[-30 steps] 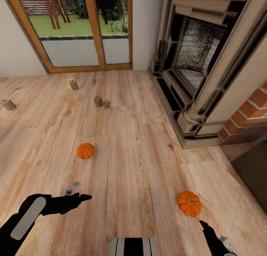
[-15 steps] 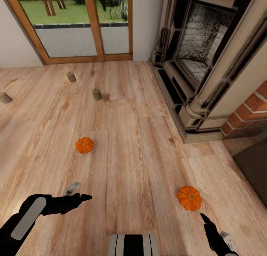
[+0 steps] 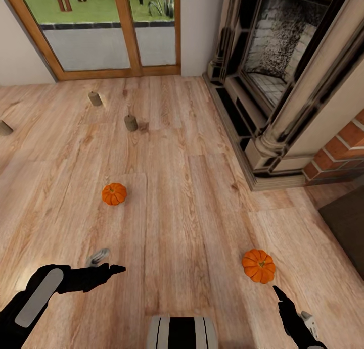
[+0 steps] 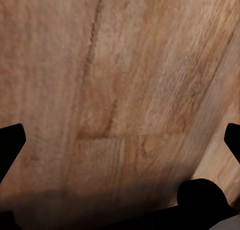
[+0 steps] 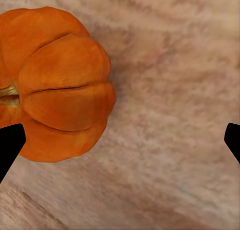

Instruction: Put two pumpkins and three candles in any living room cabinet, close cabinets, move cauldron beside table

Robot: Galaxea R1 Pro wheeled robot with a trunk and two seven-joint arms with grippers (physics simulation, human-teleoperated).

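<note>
Two orange pumpkins lie on the wooden floor: one (image 3: 114,194) at centre left, the other (image 3: 258,266) at lower right, just ahead of my right gripper (image 3: 292,304). In the right wrist view that pumpkin (image 5: 52,85) sits off to one side of the open gripper (image 5: 120,140), untouched. My left gripper (image 3: 108,263) hovers open over bare floor, as the left wrist view of the gripper (image 4: 120,140) confirms. Three tan candles stand farther off: one (image 3: 95,98), another (image 3: 131,122), a third (image 3: 4,128) at the left edge. The cauldron and the table are out of view.
A stone fireplace (image 3: 273,86) with a raised hearth fills the right side. Glass patio doors (image 3: 111,31) close the far wall. A dark-brown flat slab (image 3: 346,233) shows at the right edge; I cannot tell whether it is a cabinet.
The whole picture has slid upward, so the camera has moved. The pumpkins and candles keep their places on the floor. Both arms hold much the same pose.
</note>
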